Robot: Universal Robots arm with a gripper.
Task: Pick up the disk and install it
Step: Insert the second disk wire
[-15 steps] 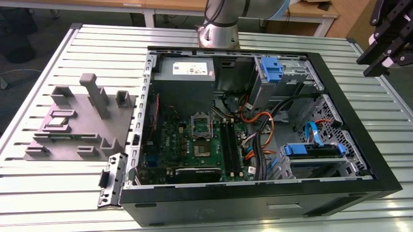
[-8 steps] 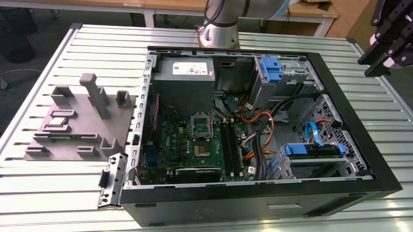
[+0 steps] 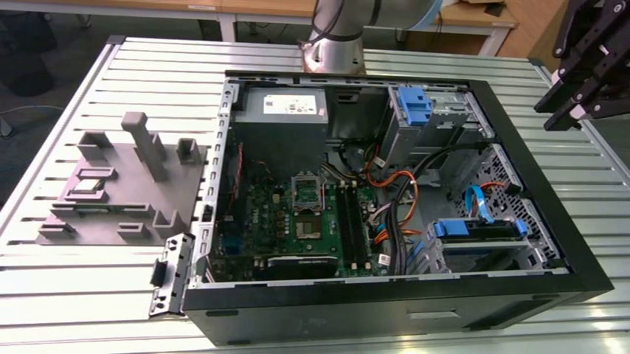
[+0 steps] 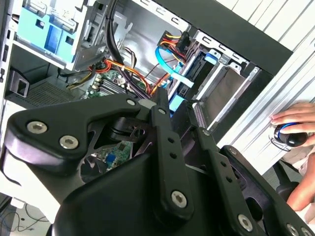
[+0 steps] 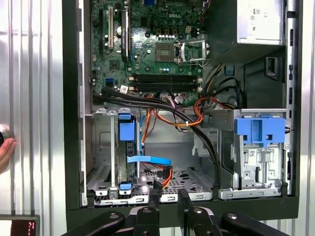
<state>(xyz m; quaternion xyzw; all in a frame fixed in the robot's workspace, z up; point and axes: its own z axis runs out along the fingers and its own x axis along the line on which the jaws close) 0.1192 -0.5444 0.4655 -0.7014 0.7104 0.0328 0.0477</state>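
Slatted table (image 3: pixel 118 66) | disk (image 5: pixel 126 147) seated in case (blue carrier) | tool (image 5: pixel 170 196) above, empty, partly open

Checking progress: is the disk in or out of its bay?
In: the disk stands slotted inside the case's drive cage.

I see even, bright overhead light; glare streaks the slatted table (image 3: pixel 414 324). The gripper (image 4: pixel 179 115) blurs dark up close, while the case (image 5: pixel 74 147) interior beyond its jaws stays sharp, lightly shadowed.
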